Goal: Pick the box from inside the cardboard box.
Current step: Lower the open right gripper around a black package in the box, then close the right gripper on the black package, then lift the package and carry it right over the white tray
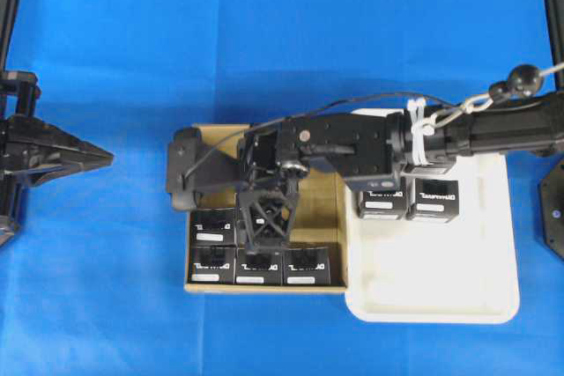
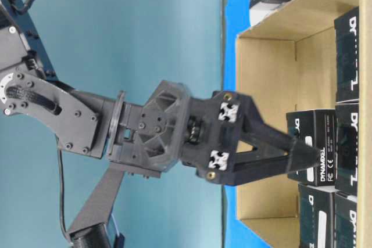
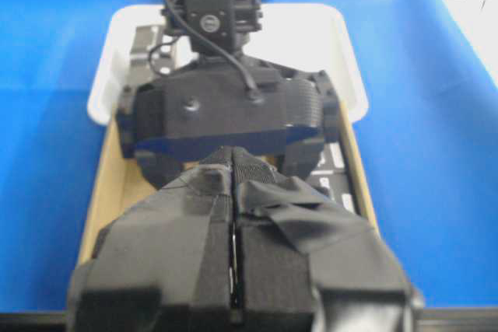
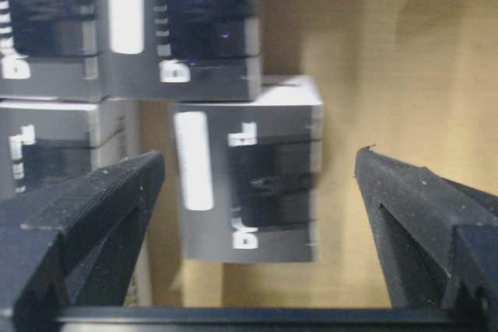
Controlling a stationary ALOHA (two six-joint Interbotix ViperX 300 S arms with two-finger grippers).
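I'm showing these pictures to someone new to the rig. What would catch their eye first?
Probably the right gripper, reaching across into the cardboard box with its jaws wide open on either side of one small black box. Next, the white tray beside it, holding at least three more black boxes. The left gripper sits shut at the far left.

Right arm [image 1: 493, 129]: matte black housings, small silver screw heads.
Cable [image 1: 370, 99]: thin black loop, upper centre overhead.
Ties [image 1: 419, 134]: white bands round the forearm.
Right gripper [image 2: 302, 158]: black latticed fingers; two white cross-patterned squares.
Left gripper [image 3: 233, 270]: black, tape-wrapped fingers.
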